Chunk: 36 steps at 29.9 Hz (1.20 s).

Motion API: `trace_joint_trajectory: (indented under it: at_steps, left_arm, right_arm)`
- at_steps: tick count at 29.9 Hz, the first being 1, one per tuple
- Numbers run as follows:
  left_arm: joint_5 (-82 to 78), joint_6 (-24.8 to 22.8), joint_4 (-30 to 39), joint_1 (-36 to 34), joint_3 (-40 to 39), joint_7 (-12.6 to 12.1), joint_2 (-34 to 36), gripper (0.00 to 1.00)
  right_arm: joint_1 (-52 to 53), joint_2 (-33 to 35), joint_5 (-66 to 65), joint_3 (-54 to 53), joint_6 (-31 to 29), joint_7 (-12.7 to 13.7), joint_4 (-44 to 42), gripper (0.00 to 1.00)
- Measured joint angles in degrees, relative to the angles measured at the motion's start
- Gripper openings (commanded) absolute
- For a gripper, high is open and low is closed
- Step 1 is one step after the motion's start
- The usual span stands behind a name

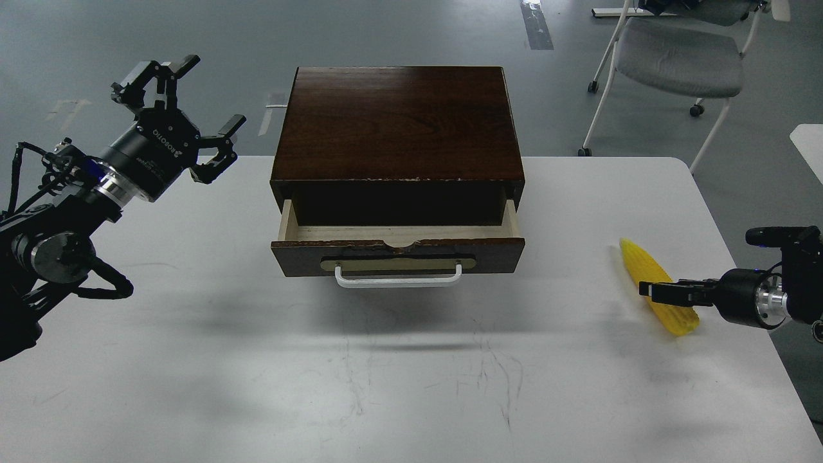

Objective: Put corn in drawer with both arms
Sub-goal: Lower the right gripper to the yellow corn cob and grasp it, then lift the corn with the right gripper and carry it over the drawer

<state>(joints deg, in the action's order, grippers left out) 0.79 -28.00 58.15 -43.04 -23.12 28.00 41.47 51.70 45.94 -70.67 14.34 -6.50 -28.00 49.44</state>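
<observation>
The white table [398, 386] is carrying everything, and the dark brown wooden box [397, 122] is sitting at its twelve o'clock edge. The drawer [397, 247] is standing partly pulled out toward six o'clock, showing only a narrow strip of pale interior behind its white bar handle [398, 278].

The left gripper [183, 106] is hovering at about ten o'clock from the box, fingers spread wide and holding nothing, well apart from the handle.

The right gripper [665, 292] is reaching in from three o'clock, lying across the middle of the corn [643, 263]. Its dark fingers are seen edge-on, so whether they are closed on the cob cannot be told.

The corn is lying on the table at the four o'clock side of the drawer, well apart from it, its tapered tip pointing toward eleven o'clock.

The pick-up appears to be the step in hand. It would be done well by clamping across the thick mid-section, square to the cob's axis, since the rounded taper is likely to slip or roll. The opening looks tight, so the left arm pulling the handle further out would probably help.
</observation>
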Motion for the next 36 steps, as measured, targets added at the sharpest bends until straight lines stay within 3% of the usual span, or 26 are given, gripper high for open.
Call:
trace_joint_trajectory:
  at_steps: [1, 3, 5, 11, 14, 16, 23, 31, 36]
  left_arm:
    - [0.0, 0.0, 0.0, 0.0, 0.0, 0.0, 0.0, 0.98]
    - [0.0, 0.0, 0.0, 0.0, 0.0, 0.0, 0.0, 0.98]
    - [-0.1, 0.0, 0.0, 0.0, 0.0, 0.0, 0.1, 0.98]
    - [-0.1, 0.0, 0.0, 0.0, 0.0, 0.0, 0.1, 0.98]
    - [-0.1, 0.0, 0.0, 0.0, 0.0, 0.0, 0.0, 0.98]
    - [-0.1, 0.0, 0.0, 0.0, 0.0, 0.0, 0.0, 0.98]
    - [-0.1, 0.0, 0.0, 0.0, 0.0, 0.0, -0.1, 0.98]
    - [-0.1, 0.0, 0.0, -0.2, 0.0, 0.0, -0.2, 0.98]
    - [-0.1, 0.0, 0.0, -0.2, -0.1, 0.0, -0.1, 0.98]
  right_arm:
    - [0.0, 0.0, 0.0, 0.0, 0.0, 0.0, -0.1, 0.87]
    - [-0.1, -0.1, 0.0, 0.1, 0.1, 0.0, -0.1, 0.72]
    - [-0.1, -0.2, 0.0, 0.2, 0.1, 0.0, -0.1, 0.48]
    - [-0.1, -0.3, 0.0, 2.0, 0.1, 0.0, 0.0, 0.13]
    - [0.1, -0.3, 0.0, 2.4, 0.1, 0.0, 0.1, 0.11]
    - [0.4, -0.3, 0.0, 2.4, 0.1, 0.0, 0.3, 0.03]
    - [6.5, 0.5, -0.1, 2.5, 0.1, 0.0, 2.3, 0.03]
    - [28.0, 1.1, -0.3, 9.5, -0.4, 0.0, 8.0, 0.06]
    - [43.2, -4.9, -0.2, 17.8, -0.5, 0.0, 9.7, 0.06]
